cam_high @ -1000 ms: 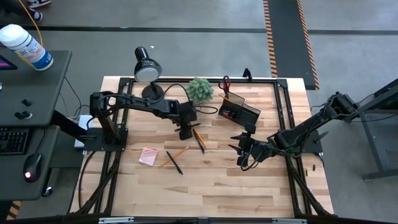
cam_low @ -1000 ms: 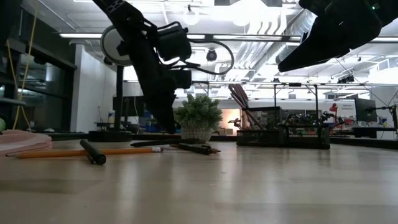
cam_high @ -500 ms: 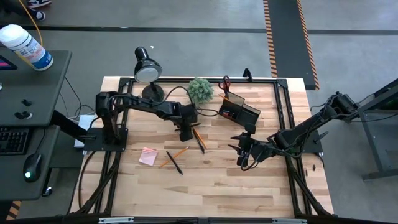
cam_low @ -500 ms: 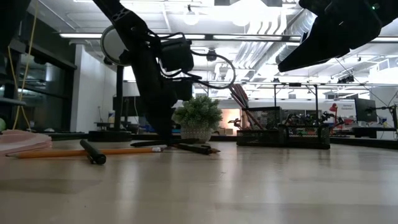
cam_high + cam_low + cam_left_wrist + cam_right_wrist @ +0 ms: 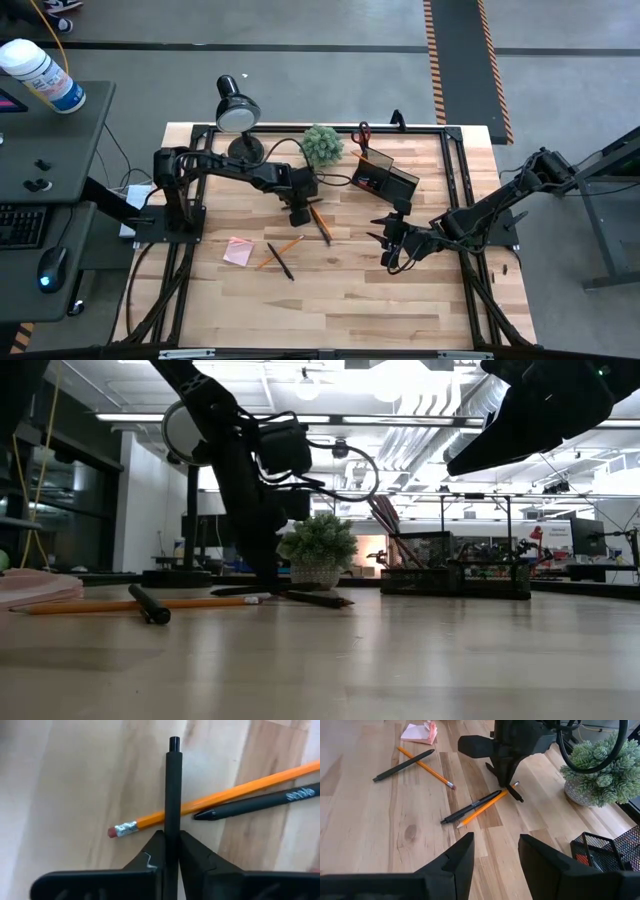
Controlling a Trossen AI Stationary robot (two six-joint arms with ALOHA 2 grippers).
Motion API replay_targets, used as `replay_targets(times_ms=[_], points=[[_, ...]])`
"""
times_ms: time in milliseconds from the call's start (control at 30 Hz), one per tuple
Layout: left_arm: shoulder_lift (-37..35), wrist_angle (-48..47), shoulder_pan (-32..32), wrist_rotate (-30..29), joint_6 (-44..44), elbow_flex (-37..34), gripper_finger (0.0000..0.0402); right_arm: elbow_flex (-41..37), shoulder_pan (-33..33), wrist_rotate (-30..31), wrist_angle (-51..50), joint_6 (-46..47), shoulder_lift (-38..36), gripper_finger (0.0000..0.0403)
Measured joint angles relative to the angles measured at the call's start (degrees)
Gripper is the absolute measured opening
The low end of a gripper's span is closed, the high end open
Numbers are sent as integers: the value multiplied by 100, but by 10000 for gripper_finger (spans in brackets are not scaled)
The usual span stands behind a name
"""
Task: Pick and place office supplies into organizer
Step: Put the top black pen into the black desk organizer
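Left gripper (image 5: 171, 851) closed on black pen (image 5: 173, 790), low at table centre, just left of organizer (image 5: 385, 179). Pen lies across orange pencil (image 5: 210, 800); second black pen (image 5: 260, 803) beside it. Right gripper (image 5: 496, 851) hovers to right, fingers apart, empty. Pink sticky-note pad (image 5: 238, 251) near left.

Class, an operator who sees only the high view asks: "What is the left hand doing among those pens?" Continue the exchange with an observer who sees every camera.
Observer: The left hand is shut on a black pen; its wrist view shows that.
Operator: What lies under it?
Observer: It crosses an orange pencil, with a second black pen beside the pencil.
Operator: And the right hand?
Observer: The right hand is open and empty, with the mesh organizer close by.
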Motion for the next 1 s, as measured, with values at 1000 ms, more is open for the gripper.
replay_targets(times_ms=[1000], points=[[-953, 4108, 0, 1287, 342, 11, 2, 0, 343, 50, 26, 4, 0, 145]])
